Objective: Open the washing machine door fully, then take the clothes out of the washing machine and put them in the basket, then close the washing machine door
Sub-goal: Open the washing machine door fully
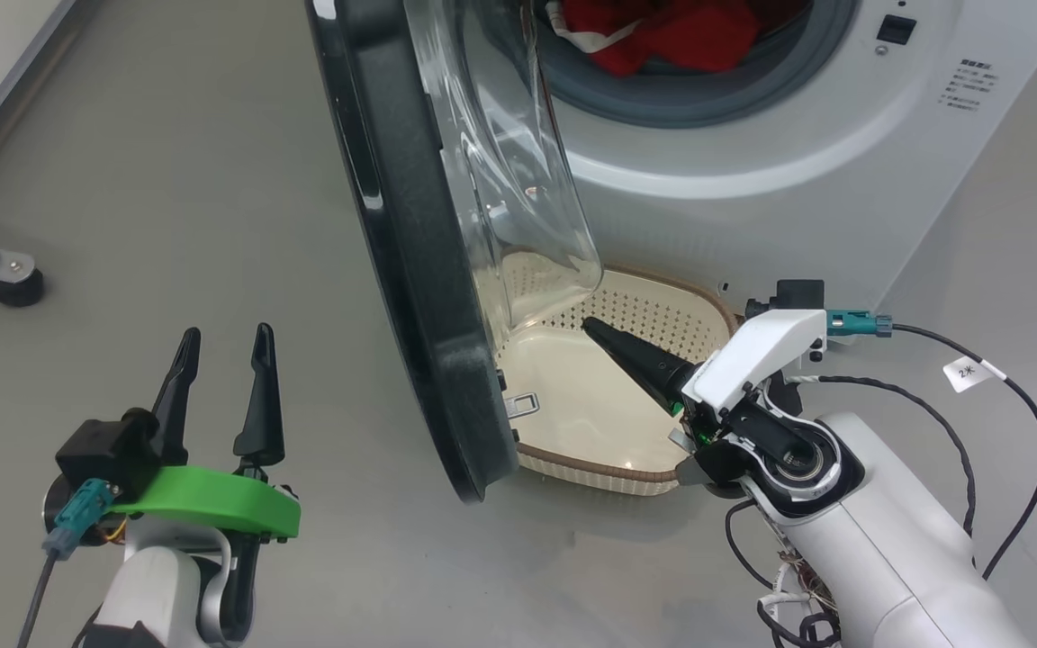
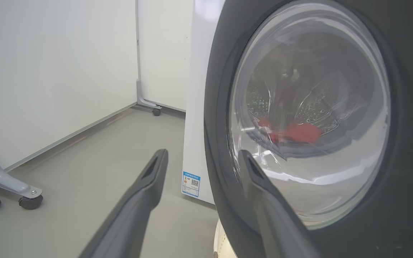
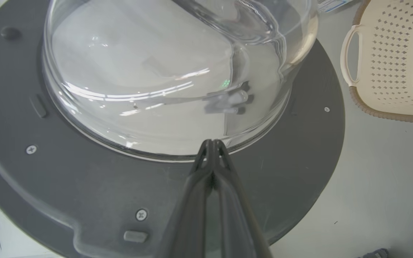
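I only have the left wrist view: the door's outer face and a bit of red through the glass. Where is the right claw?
Observer: The right claw is shut, on the inner side of the washing machine door, its tips at the edge of the glass bowl.
Operator: Is there somewhere to drop the laundry?
Observer: The basket stands on the floor before the washing machine, beside the door's inner face.
Operator: How open is the door?
Observer: Edge-on in the head view, with the clothes uncovered in the machine's opening.
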You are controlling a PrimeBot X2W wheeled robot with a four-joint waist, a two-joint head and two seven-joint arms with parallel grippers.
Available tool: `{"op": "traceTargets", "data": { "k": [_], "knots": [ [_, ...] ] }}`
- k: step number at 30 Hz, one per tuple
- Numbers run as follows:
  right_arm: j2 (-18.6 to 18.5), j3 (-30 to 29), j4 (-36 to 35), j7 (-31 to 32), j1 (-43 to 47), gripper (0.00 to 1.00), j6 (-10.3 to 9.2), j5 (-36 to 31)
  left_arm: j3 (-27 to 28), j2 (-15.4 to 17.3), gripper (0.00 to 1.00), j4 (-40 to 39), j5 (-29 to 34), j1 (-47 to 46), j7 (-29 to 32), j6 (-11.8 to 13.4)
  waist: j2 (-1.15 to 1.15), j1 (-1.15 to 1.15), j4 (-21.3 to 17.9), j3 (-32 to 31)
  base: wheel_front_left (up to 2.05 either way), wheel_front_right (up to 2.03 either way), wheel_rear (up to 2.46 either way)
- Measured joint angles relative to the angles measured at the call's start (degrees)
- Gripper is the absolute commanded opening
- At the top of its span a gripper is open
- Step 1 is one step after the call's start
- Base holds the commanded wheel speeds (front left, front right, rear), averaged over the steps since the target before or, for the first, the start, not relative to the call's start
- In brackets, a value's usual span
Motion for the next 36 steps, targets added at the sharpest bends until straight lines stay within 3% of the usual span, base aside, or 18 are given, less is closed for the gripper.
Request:
{"op": "traceTargets", "data": {
  "k": [9, 10, 12, 13, 19, 25, 32, 36],
  "knots": [
    [0.32, -2.98, -1.99, -4.5, 2.35, 0.0, 0.0, 0.42, 2.48, 0.07, 1.0, -0.18, 0.59, 1.36, 0.0, 0.0, 0.0, 0.0, -3.51, -1.41, 0.0, 0.0, 0.0],
    [0.33, -3.76, -2.16, -5.68, 2.44, 0.16, 0.0, 0.02, 2.61, 0.08, 1.0, -0.26, 0.59, 1.39, 0.0, 0.0, 0.0, 0.0, -3.89, -1.51, 0.0, 0.0, 0.0],
    [0.19, -5.5, -2.23, -8.51, 2.46, 0.6, 0.0, -1.63, 2.63, 0.09, 1.0, -0.37, 0.59, 1.42, 0.0, 0.0, 0.0, 0.0, -4.62, -1.68, 0.0, 0.0, 0.0],
    [-0.12, -6.21, -2.22, -9.94, 2.47, 0.98, 0.0, -2.45, 2.63, 0.09, 1.0, -0.38, 0.59, 1.44, 0.0, 0.0, 0.0, 0.0, -4.95, -1.77, 0.0, 0.0, 0.0],
    [-3.22, -7.84, -2.04, -17.9, 2.61, 1.0, 0.0, -10.02, 2.48, 0.09, 1.0, -0.38, 0.88, 1.53, 0.0, 0.0, 0.0, 0.0, -6.4, -2.45, 0.0, 0.0, 0.0],
    [-4.02, -8.0, -1.45, -24.37, 2.97, 1.0, 0.0, -15.95, 2.47, 0.11, 1.0, -0.37, 1.02, 1.91, 0.0, 0.0, 0.0, 0.0, -7.16, -3.22, 0.0, 0.0, 0.0],
    [-8.11, -7.71, 1.1, -35.56, 2.96, 1.0, 0.01, -27.89, 1.92, 0.15, 1.0, -0.36, 1.02, 2.44, 0.0, 0.0, 0.0, 0.0, -7.73, -3.88, 0.0, 0.0, 0.0],
    [-9.05, -6.94, 1.9, -36.46, 2.94, 1.0, -0.14, -34.07, 1.94, 0.15, 1.0, -0.35, 1.02, 2.48, 0.0, 0.0, 0.0, 0.0, -7.85, -4.21, 0.0, 0.0, 0.0]
  ]
}}
